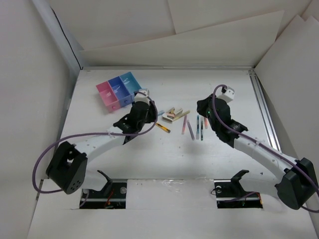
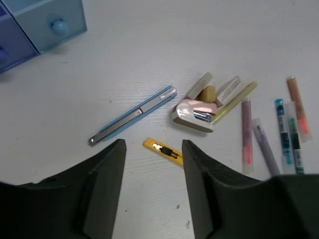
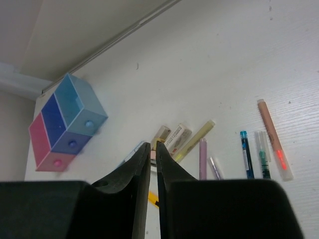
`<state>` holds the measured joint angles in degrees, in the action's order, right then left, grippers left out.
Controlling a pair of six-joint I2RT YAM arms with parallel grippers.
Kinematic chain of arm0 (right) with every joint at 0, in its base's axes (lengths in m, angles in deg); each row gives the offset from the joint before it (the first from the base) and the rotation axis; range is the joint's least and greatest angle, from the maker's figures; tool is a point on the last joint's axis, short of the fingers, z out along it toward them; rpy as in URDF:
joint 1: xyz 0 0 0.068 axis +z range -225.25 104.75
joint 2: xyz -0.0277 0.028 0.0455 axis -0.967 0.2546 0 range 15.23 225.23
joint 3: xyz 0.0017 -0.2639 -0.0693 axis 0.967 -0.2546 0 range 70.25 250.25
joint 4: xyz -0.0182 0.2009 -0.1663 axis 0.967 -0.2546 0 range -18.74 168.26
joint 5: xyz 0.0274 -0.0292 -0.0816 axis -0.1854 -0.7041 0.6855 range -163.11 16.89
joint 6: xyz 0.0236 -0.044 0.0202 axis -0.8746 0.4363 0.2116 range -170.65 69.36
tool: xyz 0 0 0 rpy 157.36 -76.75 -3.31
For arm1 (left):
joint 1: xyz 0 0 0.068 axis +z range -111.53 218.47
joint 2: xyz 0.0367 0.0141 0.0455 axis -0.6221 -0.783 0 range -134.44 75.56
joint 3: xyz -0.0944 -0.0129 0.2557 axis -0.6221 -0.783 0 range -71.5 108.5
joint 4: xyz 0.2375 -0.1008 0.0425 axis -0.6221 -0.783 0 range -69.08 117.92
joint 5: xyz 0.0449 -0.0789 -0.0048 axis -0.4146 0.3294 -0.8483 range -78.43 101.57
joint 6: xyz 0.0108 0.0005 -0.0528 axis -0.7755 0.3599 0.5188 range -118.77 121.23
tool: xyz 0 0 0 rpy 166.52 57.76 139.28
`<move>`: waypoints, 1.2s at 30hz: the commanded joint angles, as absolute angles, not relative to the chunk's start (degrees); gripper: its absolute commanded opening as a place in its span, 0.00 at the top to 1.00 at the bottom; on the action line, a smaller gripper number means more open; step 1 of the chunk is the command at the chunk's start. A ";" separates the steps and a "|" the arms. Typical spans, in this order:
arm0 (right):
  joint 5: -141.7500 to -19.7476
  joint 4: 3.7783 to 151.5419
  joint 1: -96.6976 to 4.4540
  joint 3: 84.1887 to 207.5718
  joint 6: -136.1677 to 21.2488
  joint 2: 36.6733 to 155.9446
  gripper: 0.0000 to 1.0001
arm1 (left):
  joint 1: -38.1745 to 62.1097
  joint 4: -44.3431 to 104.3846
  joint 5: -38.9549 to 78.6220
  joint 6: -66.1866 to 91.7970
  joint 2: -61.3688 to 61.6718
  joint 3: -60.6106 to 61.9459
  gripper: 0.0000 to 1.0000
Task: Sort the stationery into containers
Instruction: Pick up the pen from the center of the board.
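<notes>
The three joined bins (image 1: 119, 90), pink, dark blue and light blue, stand at the back left. The stationery lies mid-table. My left gripper (image 1: 151, 118) is open and empty above the table. The short yellow-black stick (image 2: 163, 151) lies just ahead of its fingertips (image 2: 113, 164), with a blue-and-silver cutter (image 2: 133, 115) beyond. A pink stapler (image 2: 194, 112) and tan eraser blocks (image 2: 208, 93) lie to the right, then a row of thin pens (image 2: 246, 134). My right gripper (image 1: 203, 106) hovers over the pens (image 1: 199, 127), shut and empty; its closed fingertips (image 3: 149, 149) show in the right wrist view.
White walls enclose the table on the left, back and right, with a metal rail (image 1: 264, 114) along the right edge. The light blue bin (image 2: 50, 20) has a round knob on its front. Purple cables run along both arms.
</notes>
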<state>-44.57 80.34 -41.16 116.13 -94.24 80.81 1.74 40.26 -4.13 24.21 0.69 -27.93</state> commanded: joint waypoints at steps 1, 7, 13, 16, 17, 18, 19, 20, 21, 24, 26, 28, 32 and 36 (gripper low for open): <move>-44.63 80.98 -42.11 115.95 -94.59 80.17 0.84 | -0.12 33.45 -11.54 21.35 -3.97 -23.69 0.51; -45.25 80.45 -42.11 115.95 -94.59 80.18 0.74 | 1.28 33.45 -6.72 19.51 -9.96 -20.97 0.42; -46.39 80.45 -42.11 115.95 -94.59 79.65 0.70 | 2.78 33.45 -3.73 14.86 -18.21 -14.73 0.36; -46.92 80.45 -42.11 115.95 -94.59 80.18 0.70 | 2.78 32.93 -3.72 11.88 -21.82 -10.87 0.36; -47.44 80.45 -42.11 115.95 -94.59 80.18 0.70 | 2.78 31.36 -3.72 11.25 -22.87 -9.73 0.35; -47.44 80.45 -42.11 116.47 -94.59 80.18 0.70 | 2.78 31.34 -3.72 10.55 -24.88 -7.89 0.35; -47.44 80.45 -42.11 116.48 -94.59 80.18 0.70 | 2.78 30.56 -3.72 10.02 -25.77 -7.09 0.35; -47.44 80.45 -42.11 116.48 -94.59 80.18 0.70 | 2.78 30.55 -2.33 9.41 -26.65 -6.38 0.35; -47.44 80.45 -42.11 116.48 -94.59 80.18 0.69 | 3.48 29.68 -2.31 9.40 -27.36 -5.85 0.35; -47.44 80.45 -42.64 116.48 -94.59 80.18 0.69 | 5.24 30.28 1.88 8.88 -27.98 -5.85 0.35; -47.44 80.45 -42.64 116.48 -94.59 80.18 0.69 | 5.94 30.81 3.22 8.87 -28.67 -6.64 0.35; -47.44 80.45 -42.64 116.48 -94.59 80.18 0.69 | 6.47 30.21 3.84 8.35 -30.51 -6.03 0.35; -47.44 80.45 -42.64 116.48 -94.59 80.18 0.69 | 6.47 28.62 4.37 8.34 -33.33 -4.18 0.37; -47.44 80.45 -42.64 116.48 -94.59 80.18 0.68 | 6.47 28.00 4.37 8.34 -33.95 -3.66 0.40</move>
